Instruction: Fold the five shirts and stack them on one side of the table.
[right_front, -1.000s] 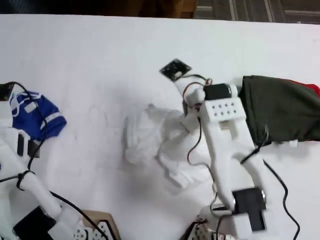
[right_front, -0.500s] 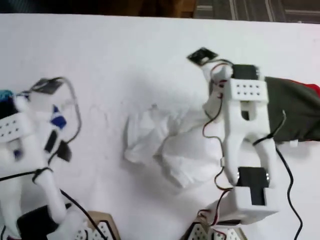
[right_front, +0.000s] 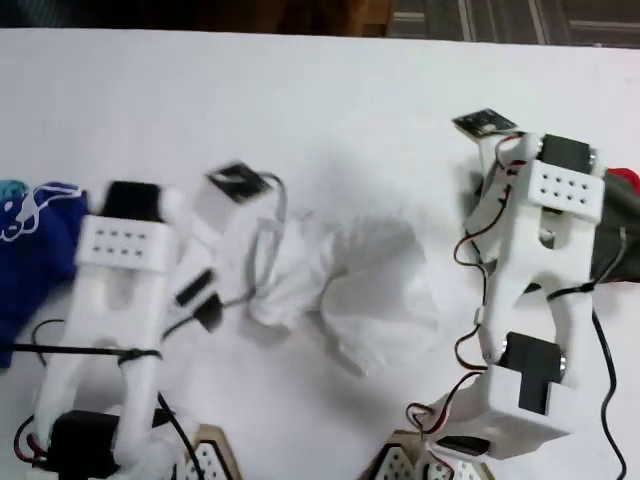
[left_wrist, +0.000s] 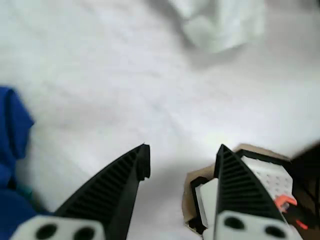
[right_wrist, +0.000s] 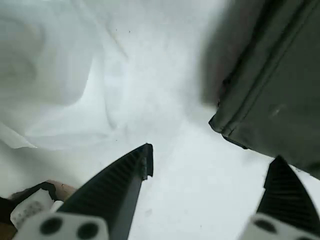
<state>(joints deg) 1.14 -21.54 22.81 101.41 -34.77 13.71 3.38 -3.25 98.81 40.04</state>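
Both empty: the left gripper (left_wrist: 183, 150) gapes moderately over the white table (right_front: 300, 100), now swung in beside the one crumpled white shirt (right_front: 345, 290) at centre. The right gripper (right_wrist: 212, 155) spreads wider, pulled back toward three o'clock. One blue shirt (right_front: 35, 255) at nine, one folded dark green shirt (right_wrist: 270, 85) at three, red cloth edge (right_front: 625, 180) beside it.

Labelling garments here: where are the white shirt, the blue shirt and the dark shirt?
white shirt (right_front: 380, 290), high view, crumpled middle.
blue shirt (right_front: 40, 262), high view, bunched body.
dark shirt (right_wrist: 280, 70), right wrist view, folded top face.
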